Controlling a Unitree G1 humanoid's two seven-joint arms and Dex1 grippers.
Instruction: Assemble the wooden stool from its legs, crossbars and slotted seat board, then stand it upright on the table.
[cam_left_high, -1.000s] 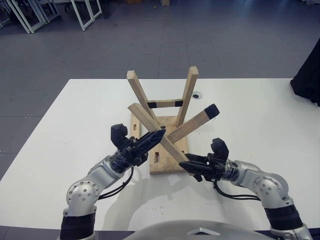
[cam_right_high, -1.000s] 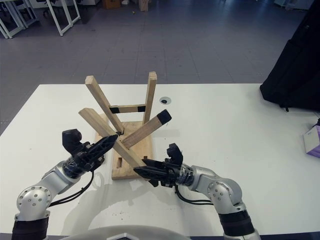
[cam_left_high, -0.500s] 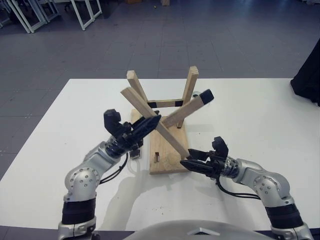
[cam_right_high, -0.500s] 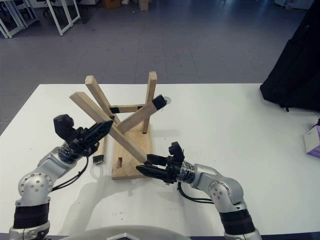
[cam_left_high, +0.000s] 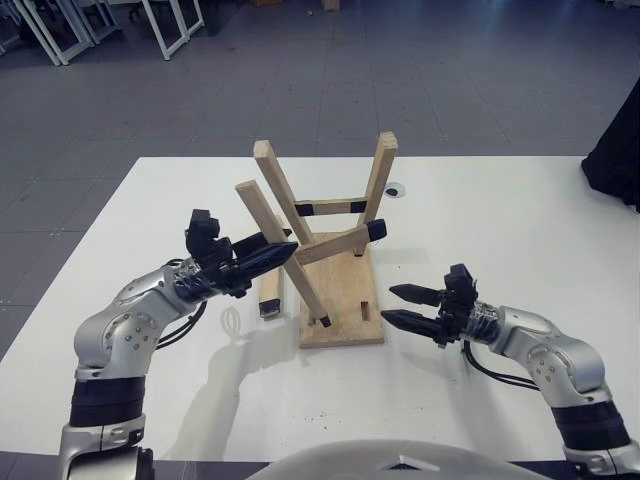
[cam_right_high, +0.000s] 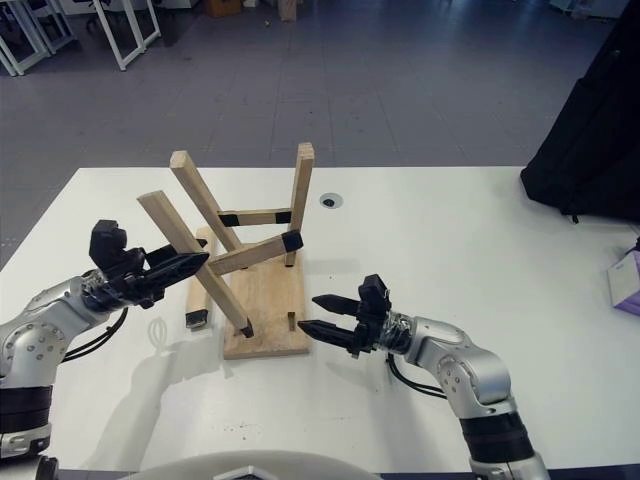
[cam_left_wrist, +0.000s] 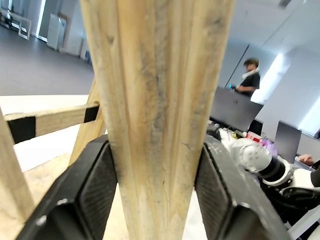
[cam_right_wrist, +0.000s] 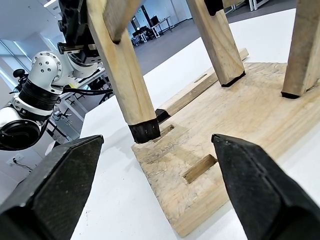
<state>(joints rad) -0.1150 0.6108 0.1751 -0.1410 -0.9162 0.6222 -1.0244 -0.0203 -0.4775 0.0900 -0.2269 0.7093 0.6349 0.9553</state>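
The slotted seat board lies flat on the white table. Two legs joined by a crossbar stand in its far end. My left gripper is shut on a third leg, which leans steeply. That leg's black-tipped foot hovers just above the board near a slot, and a crossbar juts from it. In the left wrist view the leg is clamped between both pads. My right gripper hovers open just right of the board's near end, holding nothing.
A loose wooden piece with a black end lies on the table along the board's left side. A small round hole is in the table behind the stool. A dark bag stands off the table at the right.
My left gripper has pulled back to the left, swinging its leg steeper so the foot hangs just over the board. My right gripper left the leg's lower end, moved right and opened.
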